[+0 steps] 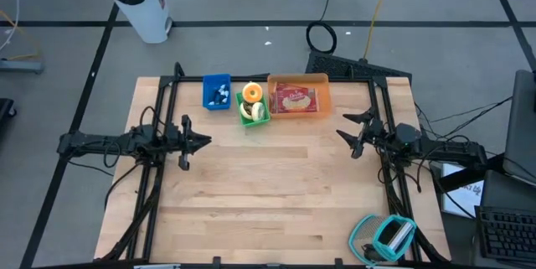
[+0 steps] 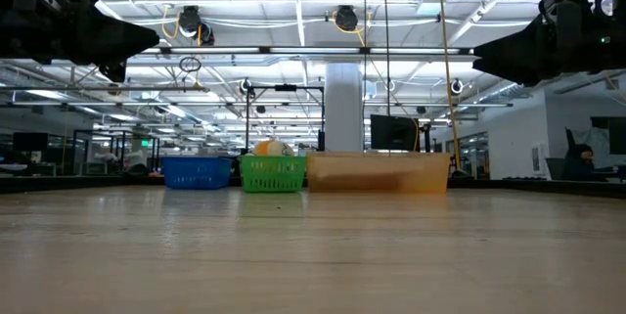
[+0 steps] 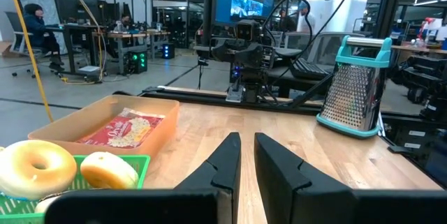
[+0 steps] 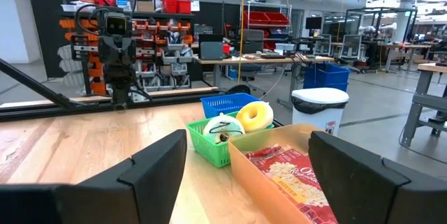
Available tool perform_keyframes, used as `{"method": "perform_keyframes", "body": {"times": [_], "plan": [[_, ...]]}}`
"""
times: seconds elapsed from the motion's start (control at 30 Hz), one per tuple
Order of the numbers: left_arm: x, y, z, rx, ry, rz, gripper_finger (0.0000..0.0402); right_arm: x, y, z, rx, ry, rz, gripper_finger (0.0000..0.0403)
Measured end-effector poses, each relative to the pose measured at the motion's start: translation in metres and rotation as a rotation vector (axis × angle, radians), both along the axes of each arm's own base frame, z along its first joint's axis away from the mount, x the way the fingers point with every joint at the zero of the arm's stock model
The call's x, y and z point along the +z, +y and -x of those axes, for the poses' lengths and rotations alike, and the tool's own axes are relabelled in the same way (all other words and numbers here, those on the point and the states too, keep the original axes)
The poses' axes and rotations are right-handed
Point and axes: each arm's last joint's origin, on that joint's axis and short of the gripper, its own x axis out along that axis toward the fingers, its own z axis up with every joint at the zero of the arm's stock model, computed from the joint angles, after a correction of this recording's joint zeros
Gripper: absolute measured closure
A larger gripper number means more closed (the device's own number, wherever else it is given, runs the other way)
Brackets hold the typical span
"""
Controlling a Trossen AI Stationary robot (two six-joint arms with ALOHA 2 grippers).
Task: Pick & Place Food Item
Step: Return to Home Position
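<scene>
The red popcorn bag [image 1: 294, 100] lies inside the orange bin [image 1: 327, 93], the left gripper [image 1: 203, 142] hangs closed and empty, and the right gripper [image 1: 345, 125], wide open and empty near the bin, could catch its rim if it retreats carelessly.

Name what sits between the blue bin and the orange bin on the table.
A green basket holding donuts sits between the blue bin and the orange bin, seen in the high and low views.

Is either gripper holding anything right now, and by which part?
Nothing is held. The left gripper is nearly shut with nothing between its fingers; the right gripper is open and empty. The red popcorn bag lies in the orange bin.
</scene>
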Motion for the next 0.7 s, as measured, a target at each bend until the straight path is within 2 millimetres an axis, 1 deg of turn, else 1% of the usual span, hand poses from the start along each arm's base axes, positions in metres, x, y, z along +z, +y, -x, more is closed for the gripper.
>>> {"method": "perform_keyframes", "body": {"times": [0.7], "plan": [[0.0,0.0,0.0,0.0,0.0,0.0,0.036,0.0001,0.0,0.0,0.0,-0.001,0.0,0.0113]]}}
